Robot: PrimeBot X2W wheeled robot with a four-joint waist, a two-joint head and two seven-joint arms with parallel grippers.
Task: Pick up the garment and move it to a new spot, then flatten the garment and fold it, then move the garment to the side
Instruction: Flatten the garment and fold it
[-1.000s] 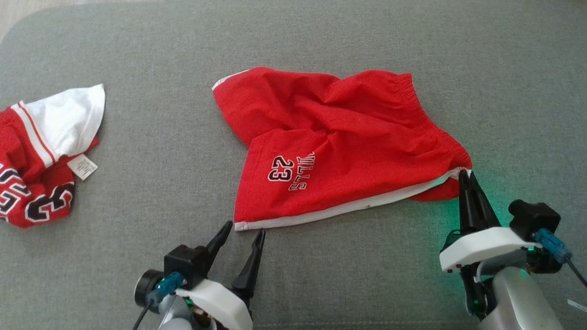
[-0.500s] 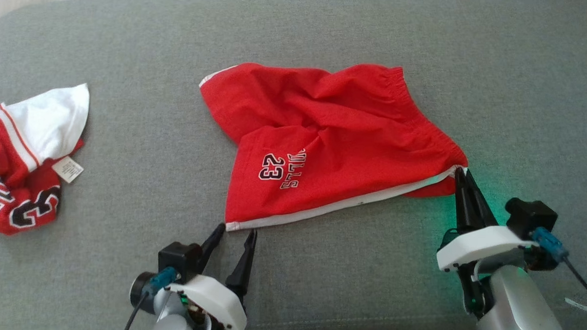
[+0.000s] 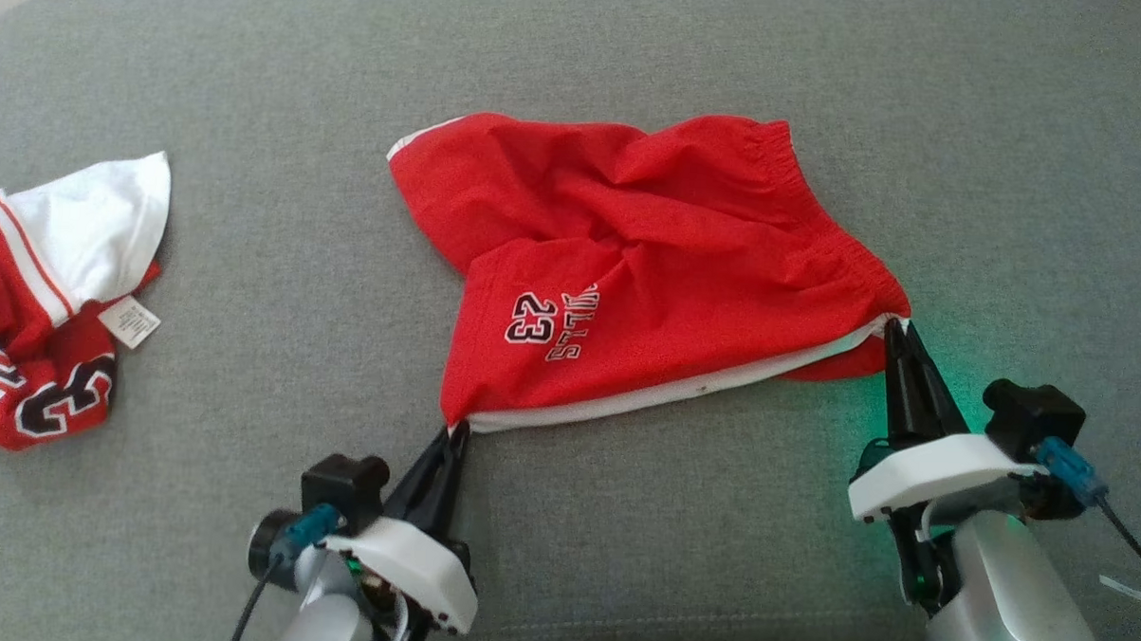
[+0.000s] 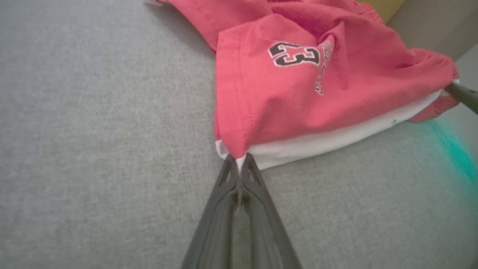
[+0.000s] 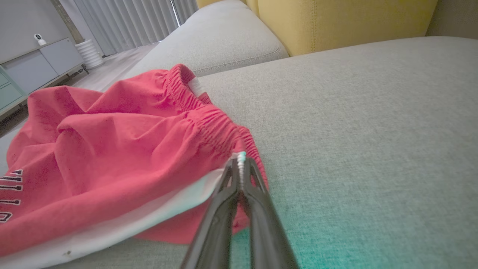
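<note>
Head view showed the left gripper (image 3: 455, 432) with its two dark fingers pressed together, pinching the white-trimmed hem corner of the red shorts (image 3: 649, 257). The right gripper (image 3: 898, 324) was likewise closed, clamped on the waistband end beside the white side stripe. From the left gripper the shorts spread toward one o'clock, and from the right gripper toward ten o'clock, rumpled across the grey sofa cushion (image 3: 255, 110). On the nearer leg a black-and-white number 23 (image 3: 531, 319) sat beside lettering that read "ULLS", its first letter lost in a fold. At nine o'clock of the view, well apart, lay a crumpled red and white jersey (image 3: 48, 340) with block characters and a small white tag (image 3: 130, 322), its print too small to read.
</note>
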